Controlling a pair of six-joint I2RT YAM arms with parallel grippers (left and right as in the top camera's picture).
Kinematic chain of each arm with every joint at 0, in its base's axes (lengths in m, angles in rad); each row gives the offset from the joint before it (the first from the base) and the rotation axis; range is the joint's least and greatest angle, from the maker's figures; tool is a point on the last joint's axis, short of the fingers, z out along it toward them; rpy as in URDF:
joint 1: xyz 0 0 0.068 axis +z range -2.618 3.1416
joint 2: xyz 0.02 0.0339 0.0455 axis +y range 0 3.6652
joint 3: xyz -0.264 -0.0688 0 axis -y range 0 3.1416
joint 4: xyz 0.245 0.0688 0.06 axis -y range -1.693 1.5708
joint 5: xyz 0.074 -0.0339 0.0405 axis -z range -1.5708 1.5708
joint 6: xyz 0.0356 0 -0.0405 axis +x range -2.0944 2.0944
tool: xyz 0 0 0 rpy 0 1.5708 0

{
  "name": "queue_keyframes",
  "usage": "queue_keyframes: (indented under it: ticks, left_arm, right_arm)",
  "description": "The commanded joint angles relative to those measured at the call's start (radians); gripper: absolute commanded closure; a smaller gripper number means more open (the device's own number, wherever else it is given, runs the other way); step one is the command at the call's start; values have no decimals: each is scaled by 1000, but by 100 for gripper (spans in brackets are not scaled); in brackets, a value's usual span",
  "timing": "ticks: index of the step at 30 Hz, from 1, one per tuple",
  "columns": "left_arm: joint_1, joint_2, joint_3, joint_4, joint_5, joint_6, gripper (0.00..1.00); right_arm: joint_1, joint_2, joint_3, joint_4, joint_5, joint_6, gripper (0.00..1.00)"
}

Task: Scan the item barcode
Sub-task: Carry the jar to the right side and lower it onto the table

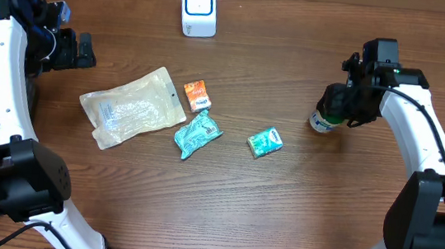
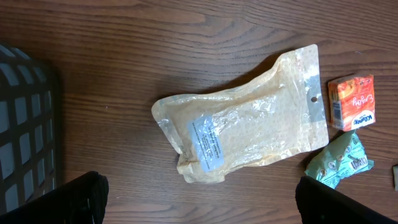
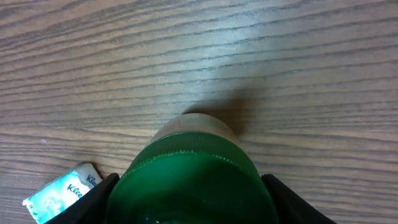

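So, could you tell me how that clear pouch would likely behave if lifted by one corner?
The pouch looks like thin, wrinkled film, so it will probably sag and fold. It lies nearly flat, so likely light. Its glossy surface may slip.

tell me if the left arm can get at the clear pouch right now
Probably yes: the left claw is open near the pouch, which lies flat with nothing on it; the orange box sits beside its edge.
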Motion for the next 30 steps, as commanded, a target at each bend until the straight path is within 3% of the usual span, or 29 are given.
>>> queue_keyframes:
  ticks: [1, 12, 23, 26, 27, 30]
  left_arm:
    - [-8, -13, 20, 1, 12, -6, 0]
    - [-8, -13, 20, 1, 12, -6, 0]
    - [-8, -13, 20, 1, 12, -6, 1]
    - [-8, -13, 20, 1, 12, -6, 0]
    - [-8, -13, 21, 1, 12, -6, 0]
    - [-8, -13, 20, 1, 12, -6, 1]
  right_arm:
    - [-3, -8, -5, -4, 3, 4, 64]
    - [-4, -7, -97, 42, 58, 4, 63]
    - [-3, -7, -97, 54, 85, 4, 48]
    - [-3, -7, -97, 53, 85, 4, 25]
    - [-3, -7, -97, 53, 85, 4, 0]
    - [-3, -8, -84, 40, 85, 3, 0]
